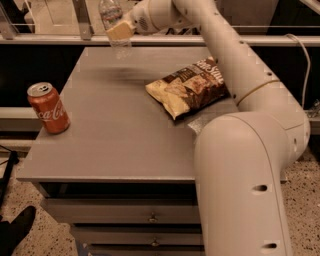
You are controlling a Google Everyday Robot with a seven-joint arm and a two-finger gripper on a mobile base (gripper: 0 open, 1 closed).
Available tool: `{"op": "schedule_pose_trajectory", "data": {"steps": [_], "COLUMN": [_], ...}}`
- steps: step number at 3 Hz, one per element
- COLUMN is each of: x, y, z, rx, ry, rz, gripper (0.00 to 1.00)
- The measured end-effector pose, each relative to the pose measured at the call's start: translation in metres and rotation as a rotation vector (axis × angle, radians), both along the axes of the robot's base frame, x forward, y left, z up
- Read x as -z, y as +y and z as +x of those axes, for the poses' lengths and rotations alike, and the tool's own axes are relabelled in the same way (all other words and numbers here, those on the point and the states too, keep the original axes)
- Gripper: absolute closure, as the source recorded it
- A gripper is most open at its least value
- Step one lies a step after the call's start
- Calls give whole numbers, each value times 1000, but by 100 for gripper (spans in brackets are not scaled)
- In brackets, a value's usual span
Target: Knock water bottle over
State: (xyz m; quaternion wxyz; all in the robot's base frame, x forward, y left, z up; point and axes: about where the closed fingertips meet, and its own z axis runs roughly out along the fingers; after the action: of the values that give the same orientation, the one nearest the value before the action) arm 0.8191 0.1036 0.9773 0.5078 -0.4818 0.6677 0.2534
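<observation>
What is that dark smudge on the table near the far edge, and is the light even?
Camera view: the smudge is a soft shadow on the table, below the gripper, which is up at the far edge by the water bottle. In the same view the light is warm and dim, brighter on the arm, with a glint on the cola can.
</observation>
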Motion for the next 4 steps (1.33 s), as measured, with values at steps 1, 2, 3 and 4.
{"op": "schedule_pose_trajectory", "data": {"steps": [1,2,3,4], "x": [7,26,46,63], "y": [-13,-18,-23,-12], "z": [-26,-58,-85,-107], "rx": [-80,-185,-290,-412], "ry": [2,19,36,17], "rz": [-177,-390,-590,-743], "gripper": [100,100,100,100]}}
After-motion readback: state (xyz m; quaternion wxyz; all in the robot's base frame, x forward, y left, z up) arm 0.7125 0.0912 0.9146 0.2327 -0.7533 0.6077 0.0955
